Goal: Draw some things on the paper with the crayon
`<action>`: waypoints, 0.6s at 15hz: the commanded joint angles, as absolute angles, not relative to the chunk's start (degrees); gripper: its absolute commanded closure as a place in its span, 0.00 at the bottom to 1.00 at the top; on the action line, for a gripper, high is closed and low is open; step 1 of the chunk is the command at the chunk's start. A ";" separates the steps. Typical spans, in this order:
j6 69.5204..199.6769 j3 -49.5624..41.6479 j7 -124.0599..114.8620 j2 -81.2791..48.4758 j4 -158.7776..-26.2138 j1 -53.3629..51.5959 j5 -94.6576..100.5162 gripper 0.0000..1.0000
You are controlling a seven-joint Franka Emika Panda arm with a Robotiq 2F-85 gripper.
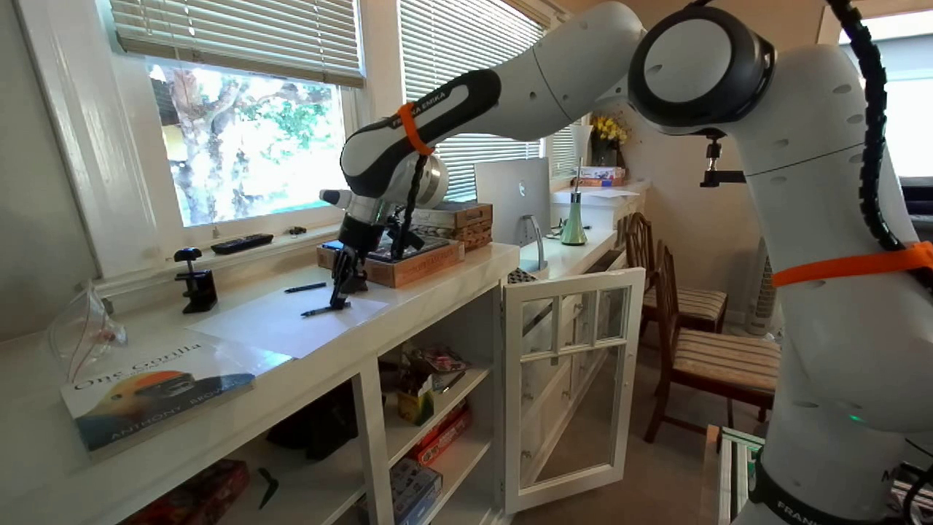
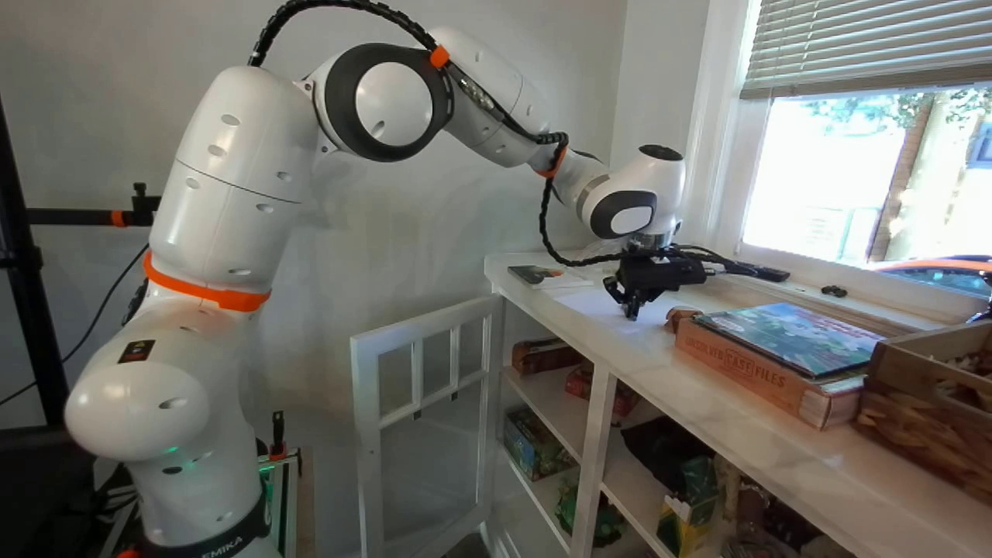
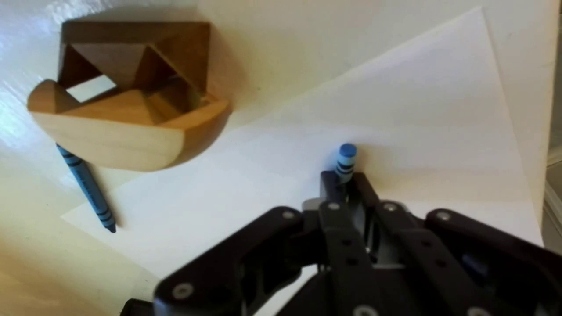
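Gripper [image 3: 345, 179] is pointing down at the paper [image 3: 448, 109], fingers standing almost together and pinching a blue crayon [image 3: 346, 160] between their tips. The crayon's flat end is poking out past the fingertips in the wrist view; in an exterior view the crayon [image 1: 315, 313] is running low along the paper, one end reaching past the fingertips. Whether it is touching the paper I am not managing to see.

A second crayon [image 3: 90, 186], also blue, is lying across the edge of the paper, its far end hiding behind a hollow wooden block [image 3: 109, 140].

Surroundings, from where I am standing: the paper is lying flat on the white counter [image 2: 845, 469]; a book [image 1: 157, 394] lettered "One Gorilla" is resting just beside it; a clear plastic bag [image 1: 84, 335] is sitting by the book; a black clamp [image 1: 198, 288] is standing near the paper on the window side. A remote control [image 1: 242, 243] is lying on the windowsill [image 1: 324, 233]. A box [image 2: 744, 370] lettered "Unsolved Case Files" is sitting near the gripper, a wooden crate [image 2: 922, 411] just beside the box. At the counter's front, a white cabinet door [image 1: 543, 356] is hanging open
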State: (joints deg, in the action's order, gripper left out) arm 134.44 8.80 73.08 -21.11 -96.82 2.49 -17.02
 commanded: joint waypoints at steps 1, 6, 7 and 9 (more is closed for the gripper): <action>132.21 8.20 72.34 -19.84 -96.30 2.18 -13.65 0.97; 132.15 7.16 73.90 -16.27 -96.05 0.41 -2.53 0.97; 131.97 7.14 74.57 -15.61 -96.07 0.08 -0.09 0.97; 132.00 7.12 75.63 -14.72 -96.41 -0.66 4.12 0.97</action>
State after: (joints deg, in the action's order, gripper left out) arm 133.66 8.16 73.84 -16.48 -95.83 1.02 -1.56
